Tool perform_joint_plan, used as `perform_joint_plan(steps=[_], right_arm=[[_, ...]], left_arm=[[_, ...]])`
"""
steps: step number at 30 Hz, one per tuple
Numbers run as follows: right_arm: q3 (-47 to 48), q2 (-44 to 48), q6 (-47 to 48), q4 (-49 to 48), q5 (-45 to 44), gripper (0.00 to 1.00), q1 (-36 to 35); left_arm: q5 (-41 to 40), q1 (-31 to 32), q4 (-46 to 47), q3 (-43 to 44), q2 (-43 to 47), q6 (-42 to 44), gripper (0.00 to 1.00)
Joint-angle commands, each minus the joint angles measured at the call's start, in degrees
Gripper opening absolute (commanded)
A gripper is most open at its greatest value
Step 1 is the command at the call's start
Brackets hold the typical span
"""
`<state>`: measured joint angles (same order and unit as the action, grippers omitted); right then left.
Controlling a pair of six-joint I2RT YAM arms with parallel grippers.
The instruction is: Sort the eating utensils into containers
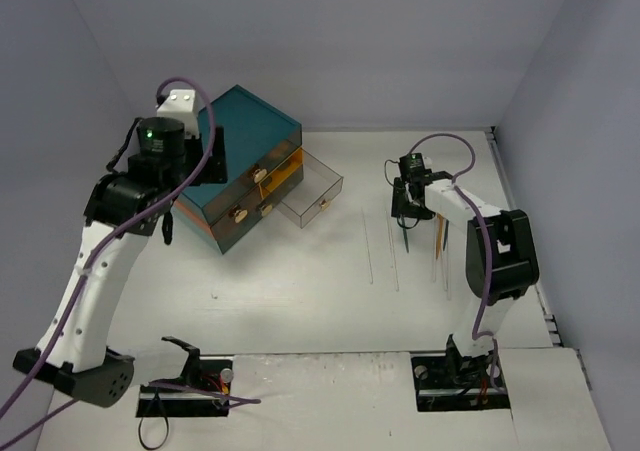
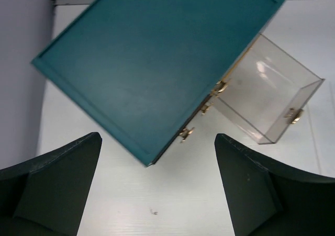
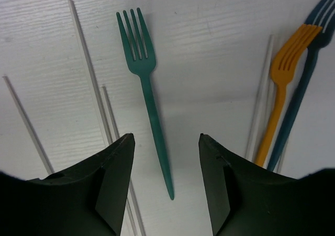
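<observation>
In the top view the teal chest (image 1: 250, 136) sits at about 10 o'clock on the worktop (image 1: 300, 291), with one clear drawer (image 1: 312, 189) pulled out toward 4 o'clock. The utensils lie at 3 o'clock beneath the right arm, their long axes running roughly 12 to 6, and the orange fork (image 1: 438, 239) is the easiest to spot. On the left wrist camera I look down on the chest top, with the left jaws wide apart and nothing between them. On the right wrist camera the teal fork (image 3: 149, 100) lies flat, tines toward 12 and handle end toward 6, between the right jaws, which stand apart. At 2 o'clock the orange fork overlaps a blue fork (image 3: 301, 84), both with tines toward 1.
</observation>
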<state>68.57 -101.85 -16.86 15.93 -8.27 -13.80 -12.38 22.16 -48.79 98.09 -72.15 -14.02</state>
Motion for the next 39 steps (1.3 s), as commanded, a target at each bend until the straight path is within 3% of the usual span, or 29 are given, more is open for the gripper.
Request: perform_joint_plan(steps=[1,9,16,22,28,39], right_arm=[[3.02,-3.56,2.15,-2.27,1.44,0.49,0.76],[3.53,-9.01,2.74,-4.29,1.76,0.37,0.88],[4.55,-10.26,4.48,-4.97,-0.26,0.01,0.97],[8.72,-1.22,5.51,-4.7,-0.38,0.0,-0.72],[20.33,5.88,3.2,-4.59,-0.15,0.0,-9.96],[40.14,-5.46,-7.64,-6.25,0.2,0.0,-22.73]], left_arm=[[-5.09,-1.7,0.84,-4.86,7.21,2.76,0.88],[-9.34,-1.85,-1.32,-11.48,16.57,1.94,0.88],[-8.86,-1.85,-2.01,-13.39,18.22,0.57,0.88],[-7.99,-1.85,-2.27,-14.39,18.57,-0.53,0.88],[-8.18,-1.85,-2.21,-15.57,19.13,-1.39,0.88],[-7.88,-1.85,-3.95,-15.36,20.69,-1.1,0.88]])
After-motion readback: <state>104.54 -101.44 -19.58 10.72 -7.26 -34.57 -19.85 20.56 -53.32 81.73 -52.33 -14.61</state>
